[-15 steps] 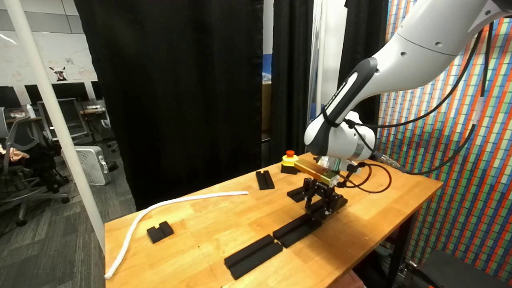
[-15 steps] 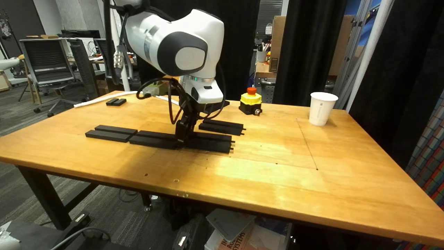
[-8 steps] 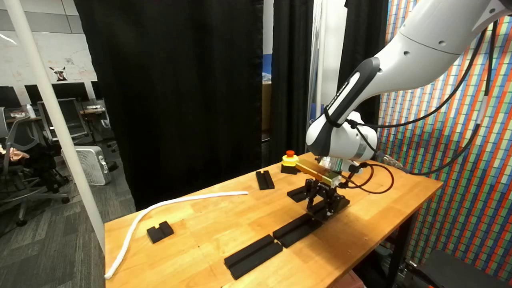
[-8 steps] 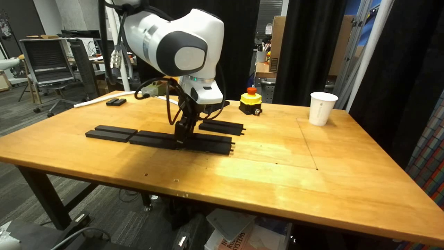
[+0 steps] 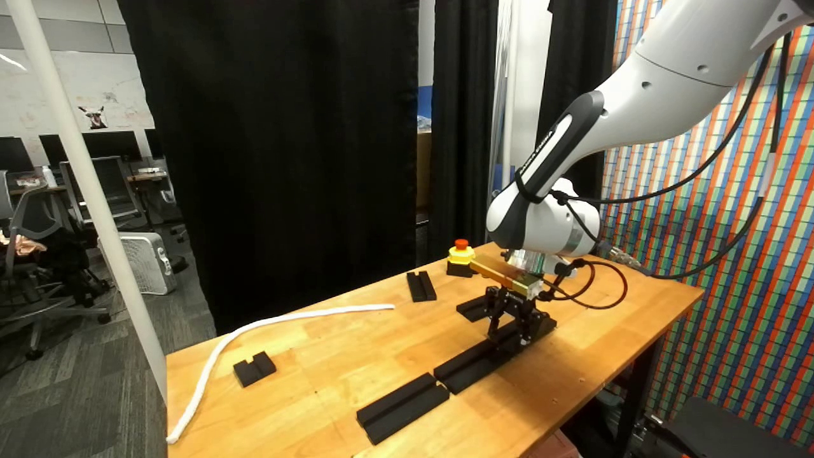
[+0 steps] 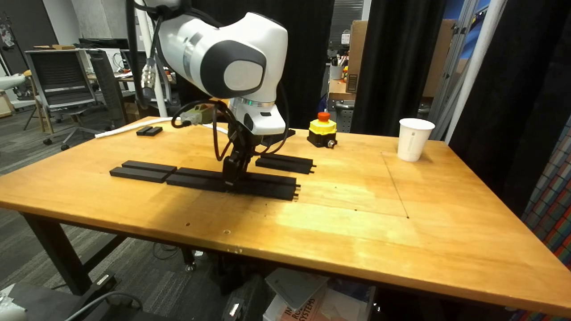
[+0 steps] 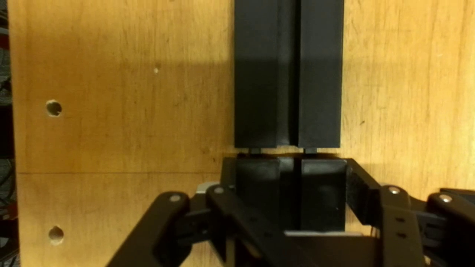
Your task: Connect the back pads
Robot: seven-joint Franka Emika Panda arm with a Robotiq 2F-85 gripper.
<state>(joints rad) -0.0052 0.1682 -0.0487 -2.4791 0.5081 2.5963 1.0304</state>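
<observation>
In the wrist view, two back pads (image 7: 256, 92) are shown with the worktop (image 7: 122, 129) under them: the held pad (image 7: 323, 200) and the next pad (image 7: 321, 85). Both are pointed long ways up and down the view and are set end to end, with a thin gap that is crossed by two small pegs (image 7: 310, 151). The jaws are spread just as wide as the held pad, which is gripped by its two long sides. In an exterior view, five pads can be counted. A slanted row of three, going up to the right, is made by the end pad (image 5: 397, 416), the next pad and the held pad; whether the first two are touching cannot be told. Beside the held pad, the side pad (image 5: 470, 310) is laid the same way and is partly hidden by the jaws. The far pad (image 5: 416, 288) is turned a different way. One small black block (image 5: 251, 371), one white cable (image 5: 280, 319) and one stop button (image 5: 461, 255) are also seen. In an exterior view with one white cup (image 6: 414, 140), the row is pointed left to right, and two end pegs (image 6: 298, 186) are seen on the held pad.
</observation>
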